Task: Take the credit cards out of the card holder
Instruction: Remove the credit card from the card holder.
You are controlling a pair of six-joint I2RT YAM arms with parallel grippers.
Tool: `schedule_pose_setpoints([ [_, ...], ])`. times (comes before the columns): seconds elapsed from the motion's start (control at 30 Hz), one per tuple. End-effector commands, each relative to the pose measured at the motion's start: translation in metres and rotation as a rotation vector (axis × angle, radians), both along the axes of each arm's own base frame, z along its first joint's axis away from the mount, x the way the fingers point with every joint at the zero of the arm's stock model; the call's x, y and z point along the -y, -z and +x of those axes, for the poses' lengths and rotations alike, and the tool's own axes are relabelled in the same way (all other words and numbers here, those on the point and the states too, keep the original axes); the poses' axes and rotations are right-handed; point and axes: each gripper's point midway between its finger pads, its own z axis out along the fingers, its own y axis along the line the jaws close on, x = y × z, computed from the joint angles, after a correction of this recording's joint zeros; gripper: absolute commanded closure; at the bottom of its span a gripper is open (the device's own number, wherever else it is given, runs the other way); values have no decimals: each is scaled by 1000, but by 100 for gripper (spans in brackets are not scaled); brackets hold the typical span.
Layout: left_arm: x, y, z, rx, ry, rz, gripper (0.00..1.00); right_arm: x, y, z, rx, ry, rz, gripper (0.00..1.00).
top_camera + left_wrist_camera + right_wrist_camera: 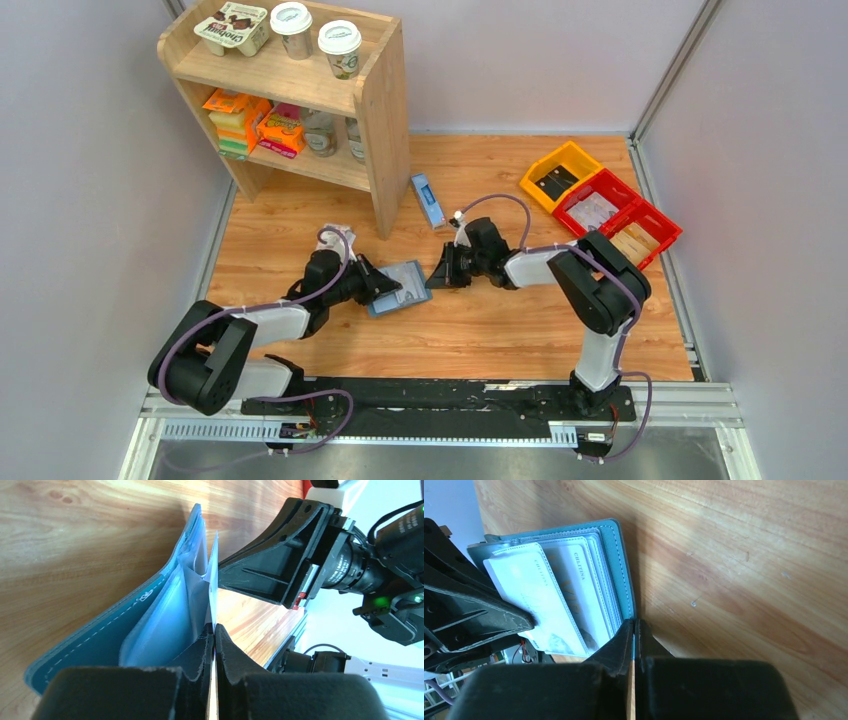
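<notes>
The teal-blue card holder (403,288) lies open on the wooden table between my two grippers. Its pale clear sleeves hold white credit cards (574,585). My left gripper (214,628) is shut on the thin edge of one white card leaf (213,575), which stands up from the holder's teal cover (100,635). In the right wrist view that card (519,580) sits under the left gripper's fingers (499,617). My right gripper (634,623) is shut on the teal stitched edge (620,570) of the holder's opposite side. From above, the left gripper (383,284) and right gripper (438,276) face each other.
A wooden shelf (385,110) with cups and snack packs stands at the back left. A narrow blue-and-white box (428,200) lies beside its foot. Yellow and red bins (600,205) sit at the back right. Grey walls close in both sides.
</notes>
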Motion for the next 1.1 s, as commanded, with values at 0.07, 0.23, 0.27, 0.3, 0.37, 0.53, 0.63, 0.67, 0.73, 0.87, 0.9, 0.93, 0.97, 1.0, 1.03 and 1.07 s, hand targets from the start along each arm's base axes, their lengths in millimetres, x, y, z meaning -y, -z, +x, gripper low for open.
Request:
schedule_pose_setpoints([
  [0.07, -2, 6, 5, -50, -45, 13, 91, 15, 26, 6, -52, 56, -136, 100],
  [0.23, -2, 20, 3, -80, -28, 37, 95, 18, 9, 12, -1, 60, -149, 79],
  [0.27, 0, 18, 4, -70, -22, 31, 95, 18, 2, 14, 19, 64, -149, 74],
  [0.3, 1, 20, 3, -78, -13, 27, 96, 19, -4, 17, 38, 69, -152, 70],
  [0.37, 3, 20, 5, -73, -6, 20, 98, 19, -19, 22, 81, 78, -153, 62],
  [0.53, 4, 25, 7, -78, -3, 34, 99, 6, -60, 28, 189, 47, -53, 62],
  [0.63, 4, 28, 7, -89, 1, 36, 99, -14, -76, 27, 214, -21, 45, 73],
  [0.67, 5, 27, 7, -89, 1, 36, 99, -22, -78, 25, 211, -48, 74, 76],
  [0.73, 4, 29, 7, -94, -1, 38, 99, -35, -81, 23, 196, -83, 120, 80],
  [0.87, 4, 30, 8, -97, -1, 41, 99, -48, -70, 27, 163, -90, 154, 84],
  [0.9, 4, 30, 8, -102, -3, 41, 99, -51, -68, 28, 155, -92, 165, 85],
  [0.93, 5, 31, 8, -102, -2, 42, 99, -52, -62, 27, 140, -95, 169, 85],
  [0.97, 5, 31, 8, -106, -2, 42, 99, -54, -59, 27, 130, -97, 174, 86],
  [1.0, 5, 32, 8, -108, -2, 43, 99, -55, -54, 26, 119, -101, 173, 86],
  [1.03, 5, 32, 8, -109, -2, 43, 99, -55, -49, 26, 111, -100, 171, 86],
  [1.07, 5, 32, 8, -112, -4, 43, 99, -55, -45, 25, 103, -102, 169, 86],
])
